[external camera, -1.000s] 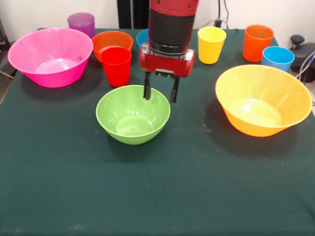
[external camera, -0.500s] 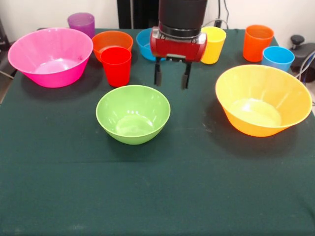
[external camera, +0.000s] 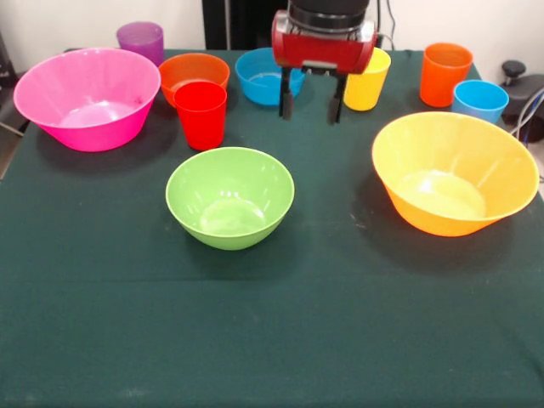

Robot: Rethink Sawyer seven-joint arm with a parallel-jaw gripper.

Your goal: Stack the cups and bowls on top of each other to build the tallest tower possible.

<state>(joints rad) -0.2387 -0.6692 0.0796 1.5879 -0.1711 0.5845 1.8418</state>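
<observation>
My gripper hangs open and empty above the cloth, between the small blue bowl and the yellow cup. The lime green bowl stands alone in the middle, nearer than the gripper. A red cup stands upright in front of the small orange bowl. The large pink bowl is at the left, the purple cup behind it. At the right sit the large yellow-orange bowl, the orange cup and the light blue cup. Nothing is stacked.
A dark green cloth covers the table. A black object with cables lies off the table's far right edge.
The gripper rose from the green bowl's far rim and drew back to the right, toward the yellow cup. It stayed open. No cup or bowl moved.
</observation>
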